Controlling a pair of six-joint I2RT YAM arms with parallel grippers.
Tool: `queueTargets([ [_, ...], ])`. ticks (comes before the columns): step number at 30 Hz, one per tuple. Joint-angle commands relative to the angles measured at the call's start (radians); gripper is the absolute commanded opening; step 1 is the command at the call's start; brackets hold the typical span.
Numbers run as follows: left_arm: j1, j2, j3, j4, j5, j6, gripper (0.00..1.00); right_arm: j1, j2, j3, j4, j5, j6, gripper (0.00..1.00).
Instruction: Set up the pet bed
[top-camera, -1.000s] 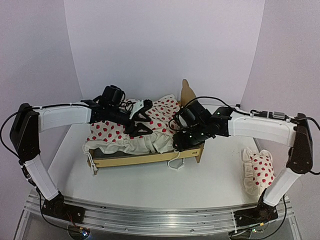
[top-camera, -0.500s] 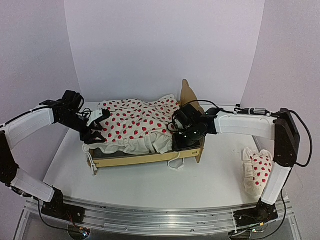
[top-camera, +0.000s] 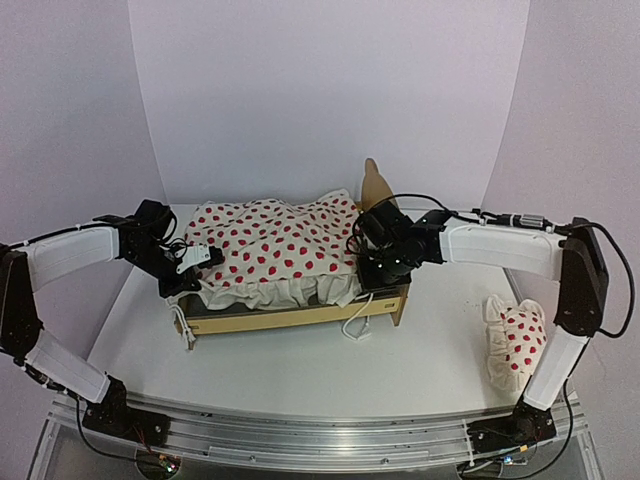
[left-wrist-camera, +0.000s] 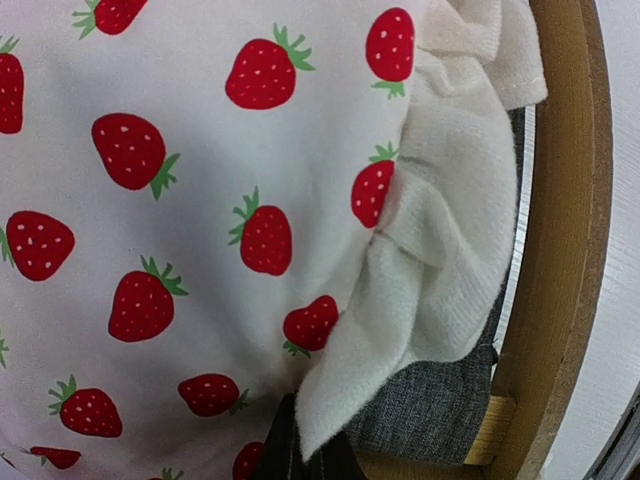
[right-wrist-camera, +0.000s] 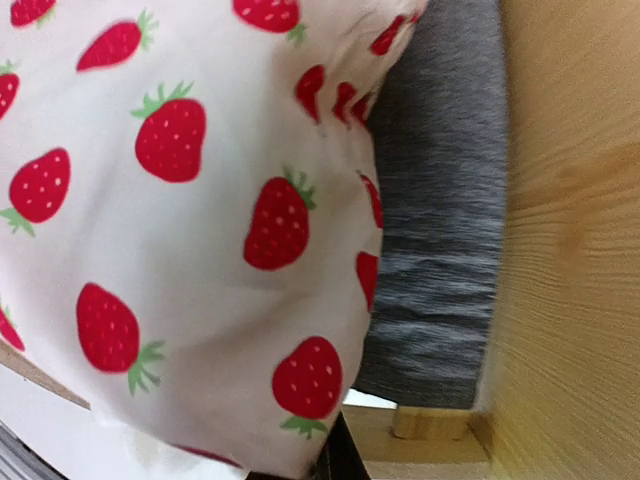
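**A:** From above, where does the pet bed (top-camera: 300, 315) sit?

**B:** It is in the middle of the worktop (top-camera: 300, 390), with its long axis running left to right. The wavy headboard (top-camera: 376, 185) stands at the right end and the low footboard (top-camera: 183, 322) at the left. The frame is light plywood, and a white strawberry-print duvet (top-camera: 275, 245) is spread over it.

**A:** And the fingers?

**B:** The left fingers (top-camera: 185, 278) meet the duvet's foot-end edge. The right fingers (top-camera: 372, 275) meet its head-end edge, just in front of the headboard. A matching pillow (top-camera: 515, 340) lies well apart on the worktop, to the right. A white piece (top-camera: 196, 250) near the left fingers is too small to make out.

**A:** What about the left wrist view?

**B:** The left fingers are pressed together on the tip of the duvet's ruffle. Beside them are the dark grey base (left-wrist-camera: 430, 415) and a curved plywood rail.

**A:** And the right wrist view?

**B:** The right fingers are closed at the duvet's hem, but whether cloth is caught between them cannot be told. The grey base runs up against the pale, grained headboard.
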Motion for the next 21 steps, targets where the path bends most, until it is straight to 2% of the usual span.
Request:
queueTargets([
  [1,0.004,-0.037,0.035,-0.006,0.001,0.0,0.0,-0.008,-0.059,0.044,-0.128,0.142,-0.011,0.0],
  [7,0.005,-0.047,0.125,-0.144,0.173,-0.033,0.0,-0.014,-0.093,0.121,-0.249,0.25,-0.008,0.0],
  [10,0.016,-0.06,0.146,-0.18,0.241,-0.031,0.0,-0.026,-0.131,0.126,-0.256,0.261,-0.004,0.0],
  [14,0.022,-0.065,0.154,-0.272,0.325,0.052,0.0,-0.04,-0.143,0.116,-0.257,0.243,-0.006,0.0],
  [21,0.022,-0.068,0.116,-0.355,0.382,0.164,0.0,-0.045,-0.134,0.112,-0.259,0.235,0.004,0.0],
])
